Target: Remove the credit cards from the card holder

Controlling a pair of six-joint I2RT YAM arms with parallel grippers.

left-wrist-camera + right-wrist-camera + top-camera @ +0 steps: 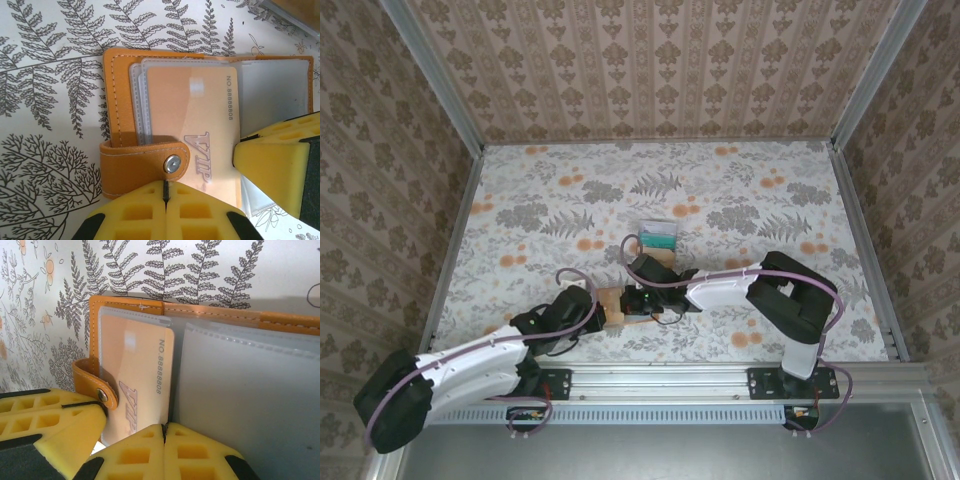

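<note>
The small orange leather bifold card holder point(117, 100) lies open and flat on the fern-and-flower patterned tabletop point(520, 220), close to the near edge and roughly midway between the two arm bases. Its clear plastic sleeves point(272, 85) fan across the inside. The frontmost sleeve on one side holds an orange-tan plastic card point(195, 115) printed with "VIP" and a number. An orange strap with a metal snap point(172, 164) curls round the holder's edge over that card.

The left gripper point(165, 192) has its yellow foam fingers pressed fully together, and the strap runs in between their tips, so it pinches the holder there. The right gripper point(164, 429) is likewise closed tight, with its tips at the card's near edge beside the empty sleeves. Whether it nips the card, the sleeve or nothing cannot be told.

Farther out on the table, just beyond the holder, lies a teal rectangular card point(656, 236). An orange-tan piece touches its near side, too small to identify.
</note>
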